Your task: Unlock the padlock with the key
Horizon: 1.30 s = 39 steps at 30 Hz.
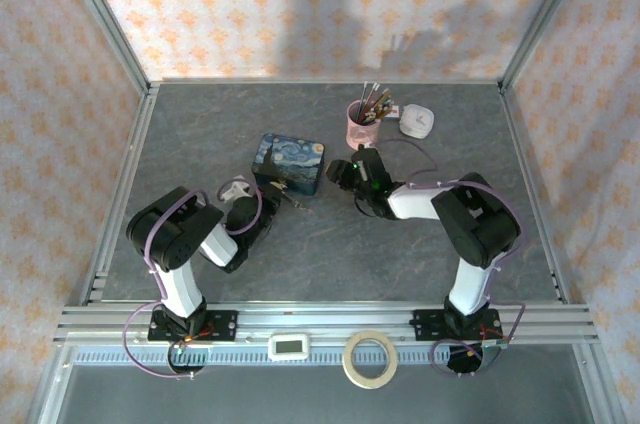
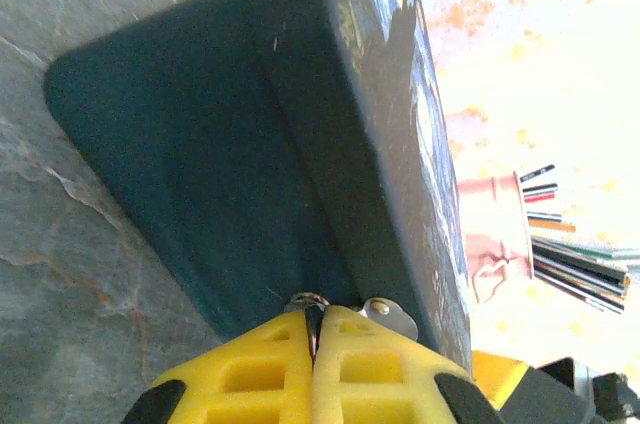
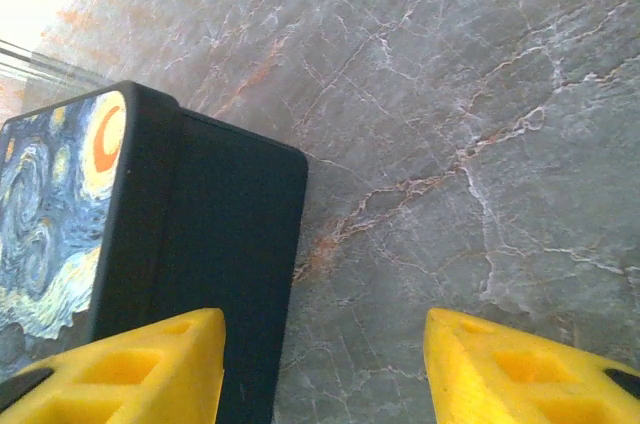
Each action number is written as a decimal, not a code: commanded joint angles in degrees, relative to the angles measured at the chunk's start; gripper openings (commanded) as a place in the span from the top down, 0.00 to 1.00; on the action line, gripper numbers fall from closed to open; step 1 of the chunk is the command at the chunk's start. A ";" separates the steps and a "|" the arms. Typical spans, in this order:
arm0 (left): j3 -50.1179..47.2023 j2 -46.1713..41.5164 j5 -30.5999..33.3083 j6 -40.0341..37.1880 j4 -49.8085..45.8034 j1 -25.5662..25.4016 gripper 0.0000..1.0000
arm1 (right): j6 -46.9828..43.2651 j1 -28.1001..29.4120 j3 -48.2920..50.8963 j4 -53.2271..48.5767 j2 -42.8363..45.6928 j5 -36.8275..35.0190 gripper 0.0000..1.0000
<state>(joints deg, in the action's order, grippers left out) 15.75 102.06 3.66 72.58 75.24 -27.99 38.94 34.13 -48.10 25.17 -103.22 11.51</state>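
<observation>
Left gripper pinches the key, blue tin smack at 12 o'clock. Right gripper gapes wide, pink cup at tin's 2 o'clock.

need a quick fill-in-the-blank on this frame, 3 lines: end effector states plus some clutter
1. The left end effector has its yellow fingers pressed ___ beside the painted tin.
2. The right end effector has its fingers standing wide ___ above the table.
3. The pens stand in a ___ cup.

Missing words: shut; open; pink.
</observation>
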 commanded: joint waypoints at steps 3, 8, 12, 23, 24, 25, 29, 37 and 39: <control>0.70 -2.26 3.57 0.21 1.77 0.57 1.00 | -0.74 0.15 0.38 3.07 2.54 0.03 0.41; -1.09 -3.85 4.69 -1.41 3.41 0.64 1.00 | -2.63 0.66 -1.56 4.01 3.36 4.24 0.26; -1.73 -4.09 5.39 -1.85 4.10 0.56 1.00 | -2.03 2.61 -5.12 5.04 0.34 6.24 0.21; -3.31 -2.71 7.43 -0.63 8.84 0.65 1.00 | 4.02 5.27 -13.00 -2.78 -8.41 -2.69 0.22; -3.63 -2.65 8.21 -0.19 9.24 0.65 1.00 | 4.47 5.25 -12.61 -2.80 -8.49 -3.46 0.23; -3.92 -2.40 8.73 0.15 9.92 0.65 1.00 | 4.86 5.25 -12.39 -2.71 -8.70 -3.95 0.23; -4.14 -0.70 9.60 2.13 12.87 0.65 1.00 | 6.68 5.25 -11.87 -2.69 -10.12 -4.38 0.29; -6.43 -3.01 7.39 1.68 14.60 1.45 1.00 | 5.89 5.25 -10.61 -1.37 -9.13 -4.10 0.30; -7.45 -7.61 6.16 -0.02 10.11 1.67 1.00 | 3.46 5.18 -10.70 -1.29 -7.41 -3.79 0.29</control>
<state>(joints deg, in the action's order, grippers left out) 9.43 99.81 10.68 73.52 84.93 -26.85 45.04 39.35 -59.96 25.74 -112.05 10.00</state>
